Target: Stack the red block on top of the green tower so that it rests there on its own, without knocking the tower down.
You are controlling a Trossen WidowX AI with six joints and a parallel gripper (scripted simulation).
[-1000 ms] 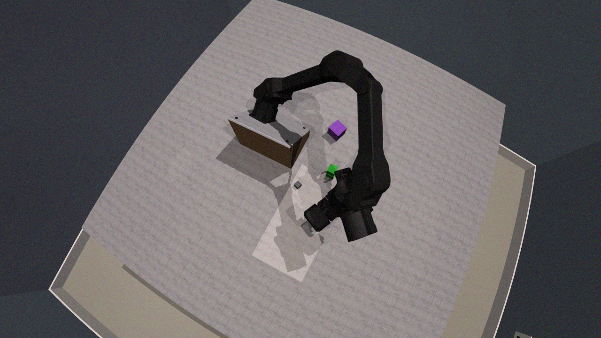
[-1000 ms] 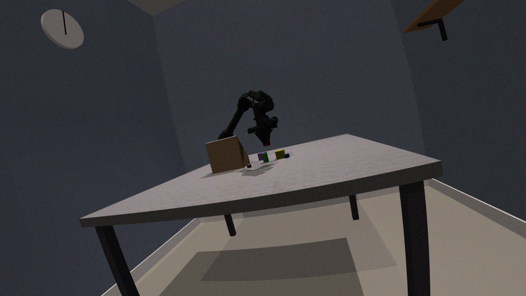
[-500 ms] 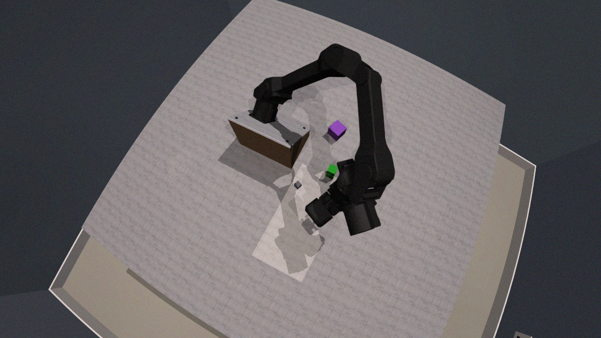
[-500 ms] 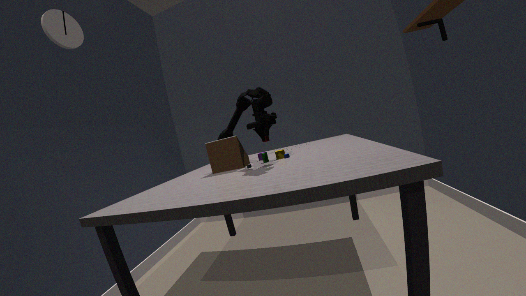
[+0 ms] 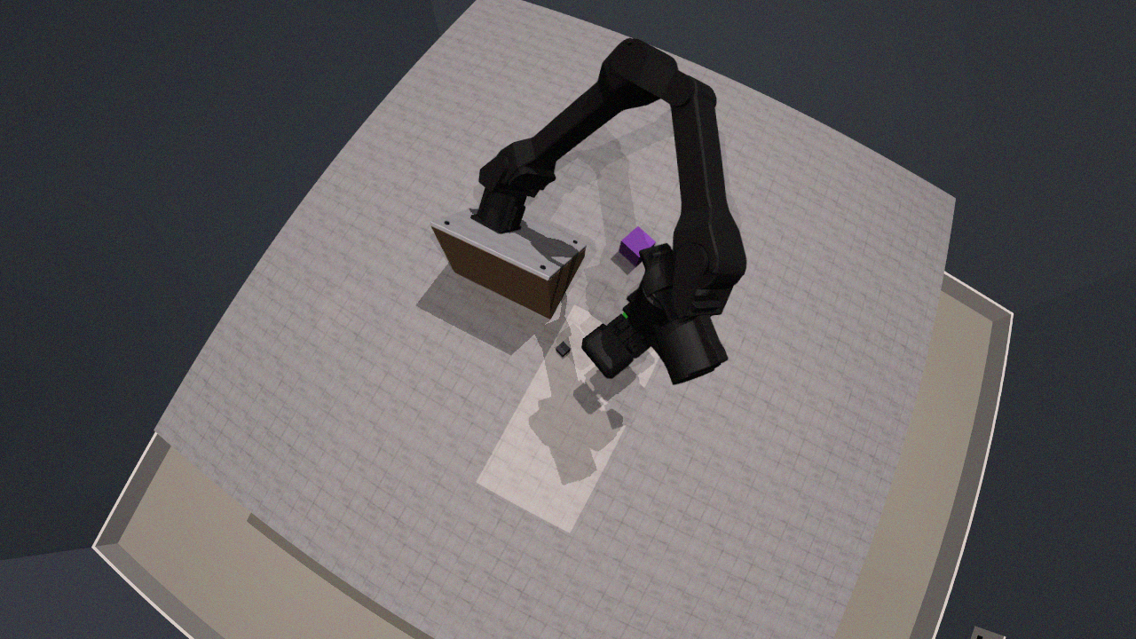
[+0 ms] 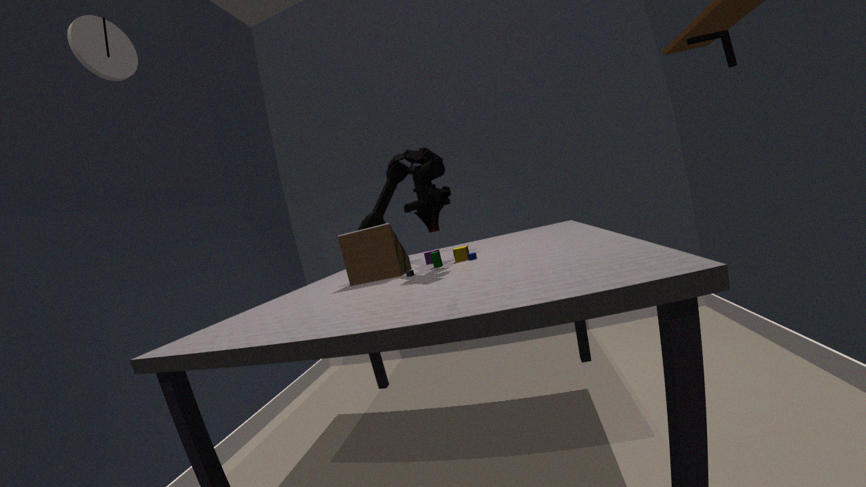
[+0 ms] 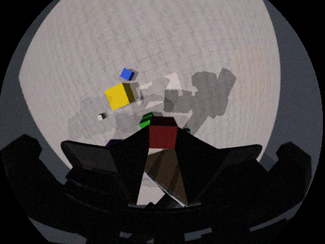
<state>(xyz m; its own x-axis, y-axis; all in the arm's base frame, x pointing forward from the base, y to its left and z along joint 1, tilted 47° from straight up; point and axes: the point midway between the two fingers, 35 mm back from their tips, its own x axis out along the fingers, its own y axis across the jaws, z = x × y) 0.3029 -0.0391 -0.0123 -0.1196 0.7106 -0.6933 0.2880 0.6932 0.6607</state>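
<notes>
While the green tower (image 5: 625, 315) (image 6: 436, 259) (image 7: 146, 120) stands on the counter (image 5: 333, 334) (image 6: 514, 284) (image 7: 203, 44), the pincer (image 6: 433, 228) (image 7: 162, 129), partly open, grips the red block (image 6: 433, 228) (image 7: 163, 137) above it.

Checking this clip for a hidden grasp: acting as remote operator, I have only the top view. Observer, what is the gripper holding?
Observer: The gripper is shut on the red block, as the wrist view shows.

Operator: Is it resting on the green tower?

Observer: No. The exterior view shows the block in the air, above the level of the green tower's top.

Operator: Anything else I can't see?

Observer: A yellow block stands on the table, with a smaller blue block near it.
</notes>
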